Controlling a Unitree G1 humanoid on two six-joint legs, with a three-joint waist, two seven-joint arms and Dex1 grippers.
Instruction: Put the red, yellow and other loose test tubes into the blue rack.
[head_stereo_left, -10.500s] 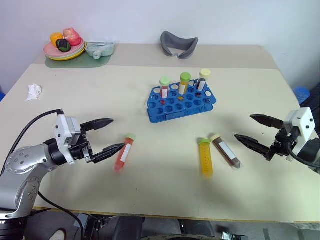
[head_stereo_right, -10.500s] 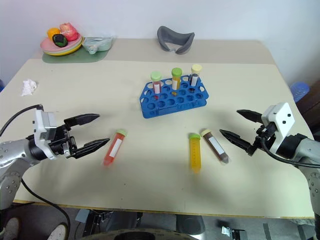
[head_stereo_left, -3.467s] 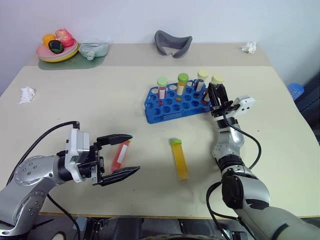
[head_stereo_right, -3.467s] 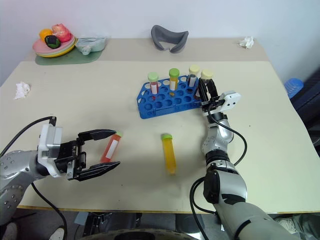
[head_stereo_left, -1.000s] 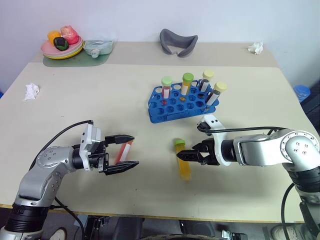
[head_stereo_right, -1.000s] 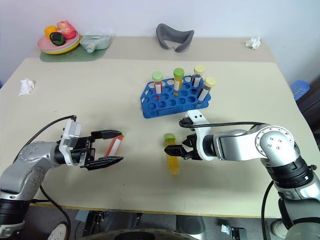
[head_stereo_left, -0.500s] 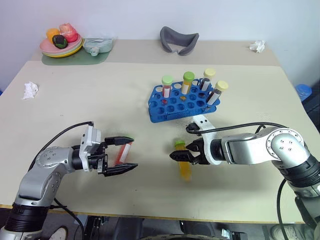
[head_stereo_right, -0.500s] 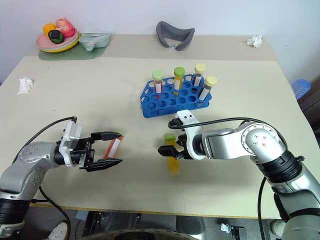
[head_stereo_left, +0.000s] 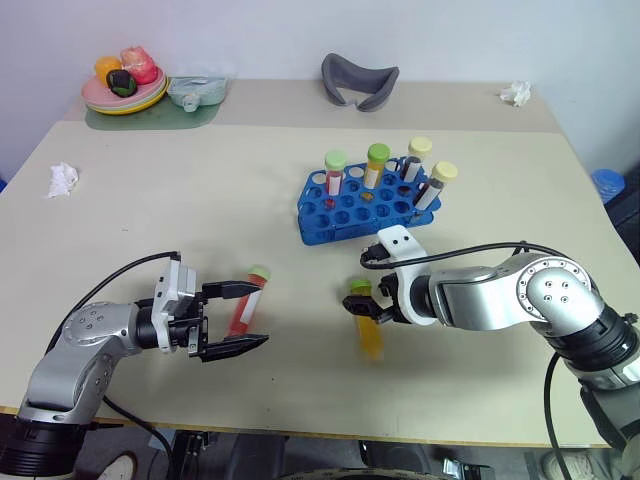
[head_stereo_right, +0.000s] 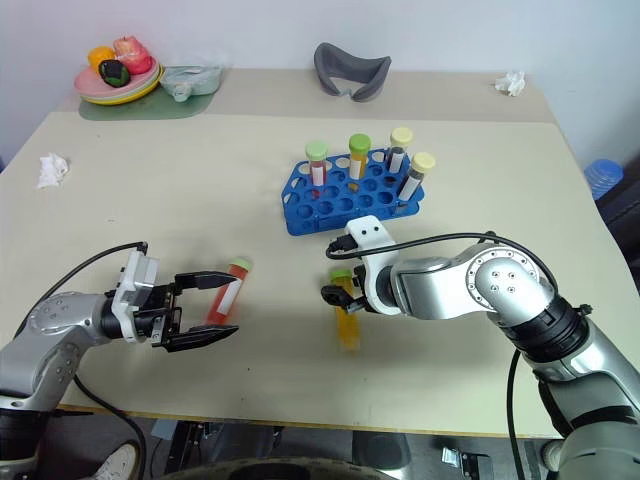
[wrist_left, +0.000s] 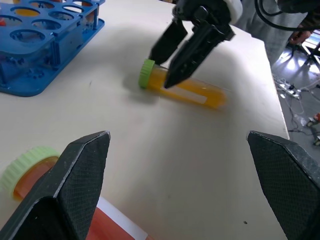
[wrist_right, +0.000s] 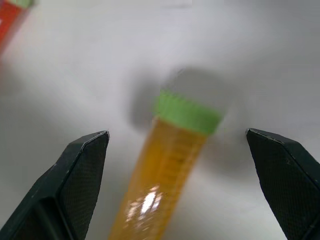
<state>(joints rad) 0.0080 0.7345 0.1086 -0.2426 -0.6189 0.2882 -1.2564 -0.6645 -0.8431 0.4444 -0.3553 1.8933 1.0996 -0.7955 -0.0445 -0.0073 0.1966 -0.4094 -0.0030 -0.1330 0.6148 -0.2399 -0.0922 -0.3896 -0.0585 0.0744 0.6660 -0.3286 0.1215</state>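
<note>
My right gripper (wrist_right: 177, 185) has its two black fingers spread wide, one on each side of the yellow tube (head_stereo_left: 369, 329), which lies flat on the table (head_stereo_left: 150, 200) with its green cap toward the blue rack (head_stereo_left: 362, 204); the tips straddle the cap end, and neither pad touches the plastic as far as I can see. My left gripper (head_stereo_left: 243, 316) is just as wide open, its fingers pointing across the table toward the yellow tube, with the red tube (head_stereo_left: 244, 306) lying between them (its pale green cap points toward the rack too, and I grip nothing there).

Taking the blue rack as the marker: the yellow tube lies just in front of it, on my side, and the red tube lies in front of it and off to my left, well apart. In the rack stand four capped tubes (head_stereo_left: 377, 166) in its far rows, the one at the right end, with a cream cap (head_stereo_left: 443, 172), leaning. Behind the rack, near the table's far edge, sits a grey curved thing (head_stereo_left: 360, 82); far off to the rack's left lie a plate of fruit (head_stereo_left: 125, 85) and a crumpled scrap of paper (head_stereo_left: 62, 180), and another scrap (head_stereo_left: 516, 93) lies at the far right.
</note>
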